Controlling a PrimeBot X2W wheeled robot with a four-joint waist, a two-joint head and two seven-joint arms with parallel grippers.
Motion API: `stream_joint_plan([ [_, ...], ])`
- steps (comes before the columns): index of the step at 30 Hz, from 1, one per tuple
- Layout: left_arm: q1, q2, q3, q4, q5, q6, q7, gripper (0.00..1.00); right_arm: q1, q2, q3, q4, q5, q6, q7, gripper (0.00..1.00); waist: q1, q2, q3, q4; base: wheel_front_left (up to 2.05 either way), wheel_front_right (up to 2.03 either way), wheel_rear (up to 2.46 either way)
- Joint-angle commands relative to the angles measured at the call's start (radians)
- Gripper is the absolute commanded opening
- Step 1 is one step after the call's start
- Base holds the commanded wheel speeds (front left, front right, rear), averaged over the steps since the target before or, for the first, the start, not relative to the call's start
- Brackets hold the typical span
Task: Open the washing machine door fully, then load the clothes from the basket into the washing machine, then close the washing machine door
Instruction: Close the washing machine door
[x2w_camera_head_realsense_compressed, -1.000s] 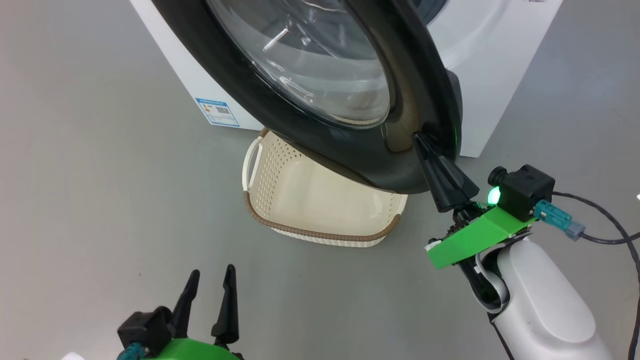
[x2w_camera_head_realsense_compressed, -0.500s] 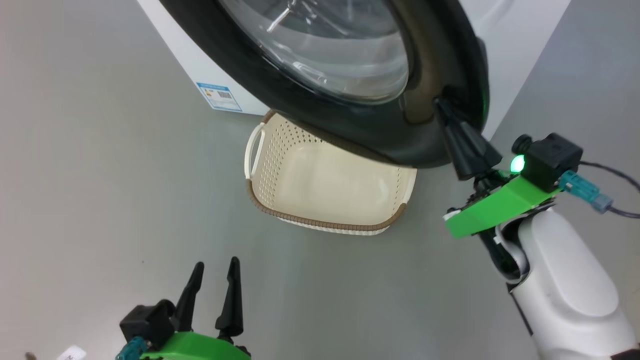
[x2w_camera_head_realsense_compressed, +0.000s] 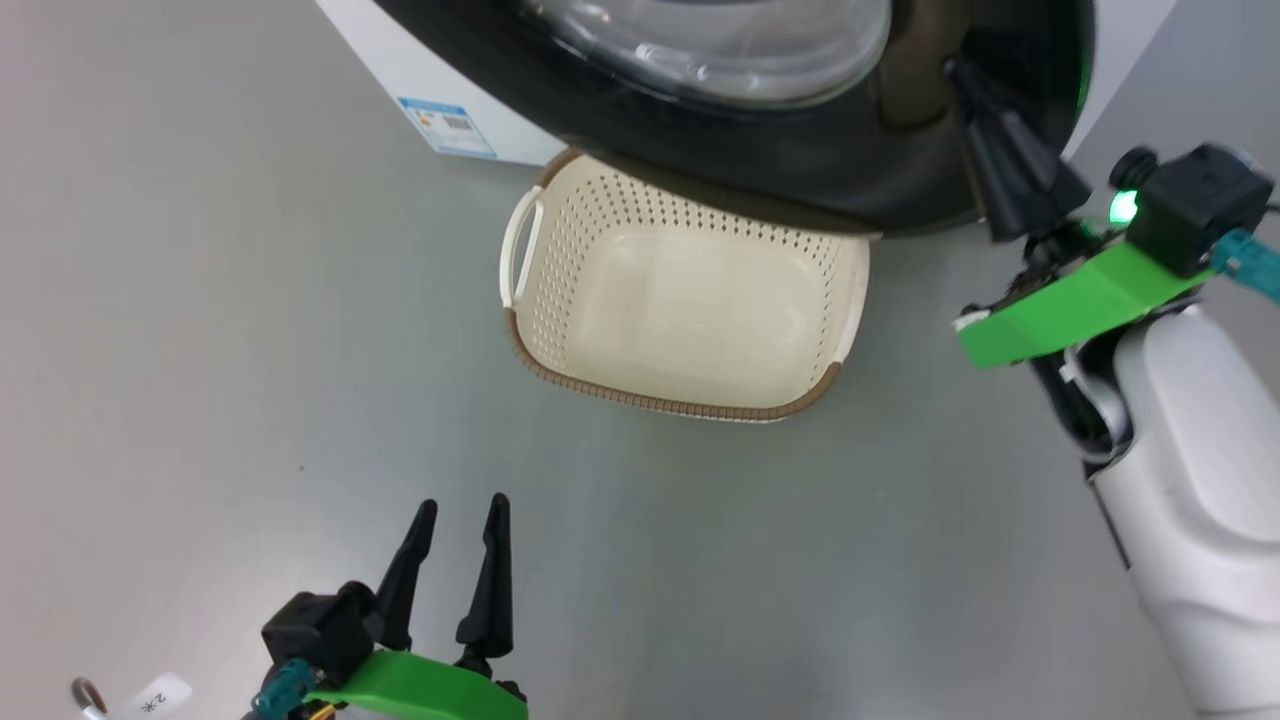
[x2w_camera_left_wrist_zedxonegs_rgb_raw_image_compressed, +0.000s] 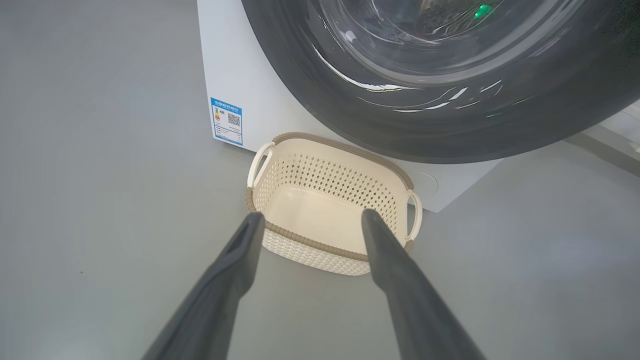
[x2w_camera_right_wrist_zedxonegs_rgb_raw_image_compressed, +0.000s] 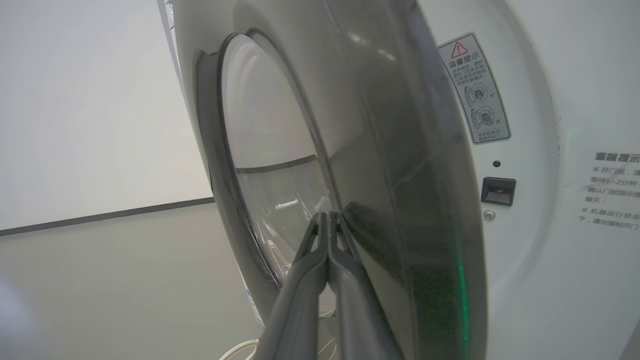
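Door (x2w_camera_head_realsense_compressed: 760, 170): glossy black with a clear glass bowl, at the top of the head view; its lower edge hangs over the back of the basket.
Latch slot (x2w_camera_right_wrist_zedxonegs_rgb_raw_image_compressed: 498, 190): in the white front of the machine (x2w_camera_right_wrist_zedxonegs_rgb_raw_image_compressed: 550, 250), uncovered, just beside the door's edge (x2w_camera_right_wrist_zedxonegs_rgb_raw_image_compressed: 390, 175).
Right gripper (x2w_camera_head_realsense_compressed: 960, 72): two fingers pressed together with nothing between them; the tips touch the door's black face near the glass (x2w_camera_right_wrist_zedxonegs_rgb_raw_image_compressed: 328, 216).
Left gripper (x2w_camera_head_realsense_compressed: 462, 503): low and near the robot, fingers apart, holding nothing, well apart from the basket.
Basket (x2w_camera_head_realsense_compressed: 660, 402): on the grey floor (x2w_camera_head_realsense_compressed: 200, 350), just before the machine; its smooth cream bottom is in full view.
Sticker (x2w_camera_head_realsense_compressed: 447, 126): blue, on the machine's front, near the basket's handle.
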Motion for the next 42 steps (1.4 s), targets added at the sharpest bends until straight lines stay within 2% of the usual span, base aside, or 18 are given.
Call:
stream_joint_plan([
  [1, -0.015, 0.01, 0.024, -0.03, -0.004, 0.011, -0.014, 1.0, -0.03, -0.006, 0.009, -0.019, -0.016, 0.001, -0.005, 0.0, 0.0, 0.0, 0.029, 0.013, 0.0, 0.0, 0.0],
  [18, -0.006, 0.01, -0.028, -0.056, -0.021, 0.02, -0.014, 1.0, -0.217, -0.156, -0.021, 0.011, -0.048, 0.001, -0.005, 0.0, 0.0, 0.0, 0.111, 0.058, 0.0, 0.0, 0.0],
  [27, 0.003, 0.01, -0.073, -0.052, -0.028, 0.013, -0.014, 1.0, -0.33, -0.227, -0.009, 0.11, -0.077, 0.001, -0.005, 0.0, 0.0, 0.0, 0.141, 0.108, 0.0, 0.0, 0.0],
  [32, -0.001, 0.01, -0.085, -0.058, -0.038, 0.013, -0.014, 1.0, -0.405, -0.258, -0.06, 0.194, -0.12, 0.001, -0.005, 0.0, 0.0, 0.0, 0.142, 0.12, 0.0, 0.0, 0.0],
  [36, 0.0, 0.01, -0.08, -0.068, -0.05, 0.015, -0.014, 1.0, -0.422, -0.256, -0.116, 0.233, -0.146, 0.001, -0.005, 0.0, 0.0, 0.0, 0.119, 0.116, 0.0, 0.0, 0.0],
  [42, -0.005, 0.01, -0.058, -0.05, -0.048, 0.009, -0.014, 1.0, -0.324, -0.199, -0.138, 0.185, -0.141, 0.001, -0.005, 0.0, 0.0, 0.0, 0.056, 0.073, 0.0, 0.0, 0.0],
])
